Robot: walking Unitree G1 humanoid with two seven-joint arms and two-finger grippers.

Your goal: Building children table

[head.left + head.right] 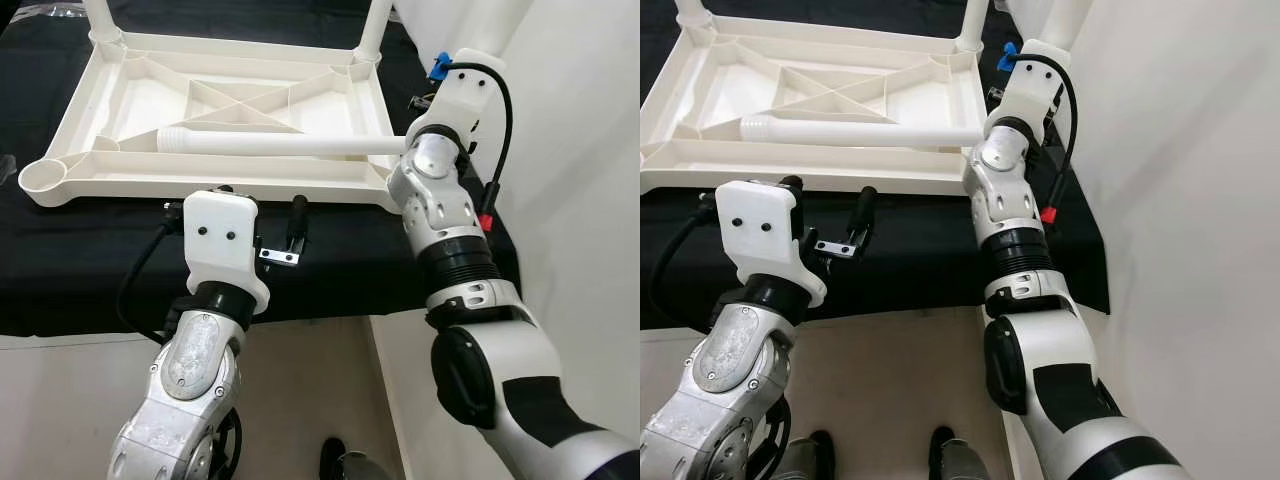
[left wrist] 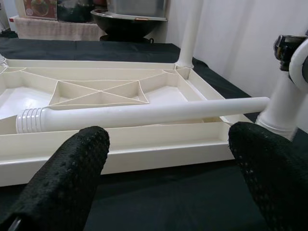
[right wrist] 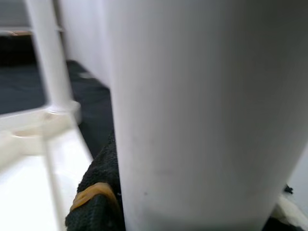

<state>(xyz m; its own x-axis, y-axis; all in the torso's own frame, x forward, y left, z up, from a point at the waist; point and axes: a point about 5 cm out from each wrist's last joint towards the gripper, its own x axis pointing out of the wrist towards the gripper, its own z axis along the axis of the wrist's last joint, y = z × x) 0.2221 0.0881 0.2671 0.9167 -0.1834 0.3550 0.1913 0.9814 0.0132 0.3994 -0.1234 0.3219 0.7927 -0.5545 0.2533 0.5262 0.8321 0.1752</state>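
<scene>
A white plastic table top (image 1: 200,185) lies upside down on a black cloth. Upright legs stand in its two far corners (image 1: 100,15) (image 1: 375,25). A loose white leg (image 1: 280,143) lies across the underside, its threaded end (image 1: 175,138) pointing left. The near-left corner socket (image 1: 42,177) is empty. At the near-right corner, my right gripper (image 2: 290,48) is shut around another upright leg (image 2: 284,108), which looms close in the right wrist view (image 3: 202,110) beside one black finger (image 3: 96,202). My left gripper (image 1: 260,205) hangs open just in front of the table's near rim, holding nothing.
The black cloth (image 1: 100,260) covers the work surface and ends at a front edge above the beige floor (image 1: 60,400). A white wall (image 1: 590,150) stands close on the right. A dark pot (image 2: 130,19) sits on a counter beyond the table.
</scene>
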